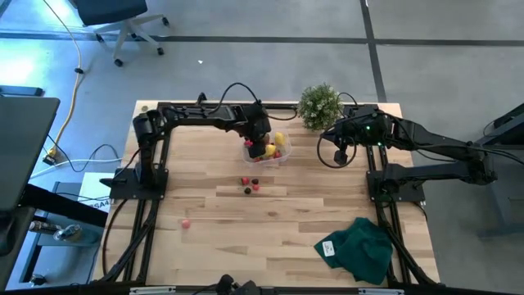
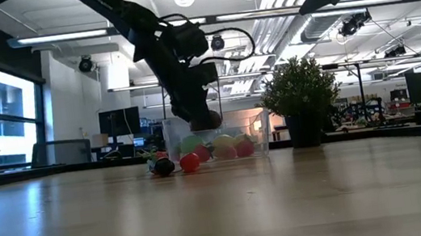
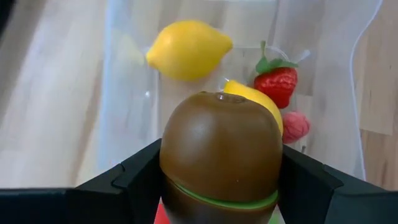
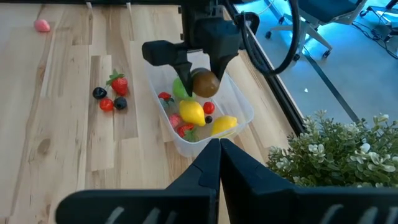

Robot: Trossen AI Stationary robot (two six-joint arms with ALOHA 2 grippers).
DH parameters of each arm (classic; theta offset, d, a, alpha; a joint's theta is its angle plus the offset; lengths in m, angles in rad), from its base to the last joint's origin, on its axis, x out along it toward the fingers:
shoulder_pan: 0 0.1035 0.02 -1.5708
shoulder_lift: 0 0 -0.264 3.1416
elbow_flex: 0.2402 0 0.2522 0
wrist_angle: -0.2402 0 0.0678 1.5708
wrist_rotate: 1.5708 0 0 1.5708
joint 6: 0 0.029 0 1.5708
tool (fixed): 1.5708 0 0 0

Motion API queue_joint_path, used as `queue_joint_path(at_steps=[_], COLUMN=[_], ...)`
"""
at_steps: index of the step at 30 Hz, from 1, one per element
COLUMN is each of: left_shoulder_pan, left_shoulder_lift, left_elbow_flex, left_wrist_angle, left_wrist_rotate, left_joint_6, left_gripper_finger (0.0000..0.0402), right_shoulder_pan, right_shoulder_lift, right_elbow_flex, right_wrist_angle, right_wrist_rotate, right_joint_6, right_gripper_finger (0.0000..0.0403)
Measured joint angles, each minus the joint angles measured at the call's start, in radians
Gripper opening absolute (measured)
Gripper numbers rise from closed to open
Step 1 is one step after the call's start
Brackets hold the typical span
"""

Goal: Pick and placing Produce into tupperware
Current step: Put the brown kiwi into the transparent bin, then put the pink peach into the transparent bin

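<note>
The clear tupperware [image 1: 282,156] stands at the table's far middle and holds two yellow lemons [image 3: 186,48], a strawberry [image 3: 277,84], a green ball [image 4: 180,87] and small red pieces. My left gripper [image 1: 260,147] hangs over it, shut on a brown kiwi [image 3: 221,143]. Loose berries [image 1: 250,184] lie on the wood near the container, and a pink one [image 1: 186,222] lies toward the near left. My right gripper [image 4: 219,146] waits shut, raised beside the plant at the far right. My left gripper pinches the kiwi's two opposite sides [image 3: 169,155] between its two fingers [image 3: 134,177]. The fingers slant down from above. The kiwi [image 4: 204,83] is lifted clear, over the fruit in the tupperware, about level with the container's rim [image 2: 255,114].
A bushy potted plant [image 1: 319,105] stands just right of the tupperware at the far edge. A dark green cloth [image 1: 360,250] with a white tag lies at the near right. Bare wood stretches across the near middle and left.
</note>
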Motion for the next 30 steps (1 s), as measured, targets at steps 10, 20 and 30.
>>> queue_joint_path(at_steps=[10,20,30], left_shoulder_pan=[0.000,0.000,0.000], left_shoulder_lift=[0.023,0.023,0.023], left_elbow_flex=[0.000,0.000,0.012], left_wrist_angle=[-0.004,-0.016,-0.039], left_wrist_rotate=[0.026,0.037,0.063], left_joint_6=[0.022,0.041,0.054], left_gripper_finger=[0.0254,0.0277,0.0307], right_shoulder_pan=[0.000,0.000,0.000], right_shoulder_lift=[0.000,0.000,0.000], right_elbow_flex=[0.000,0.000,0.000], right_wrist_angle=[0.000,0.000,0.000], right_wrist_rotate=[0.000,0.000,0.000], right_joint_6=[0.000,0.000,0.000], right_gripper_finger=[0.0000,0.0000,0.0000])
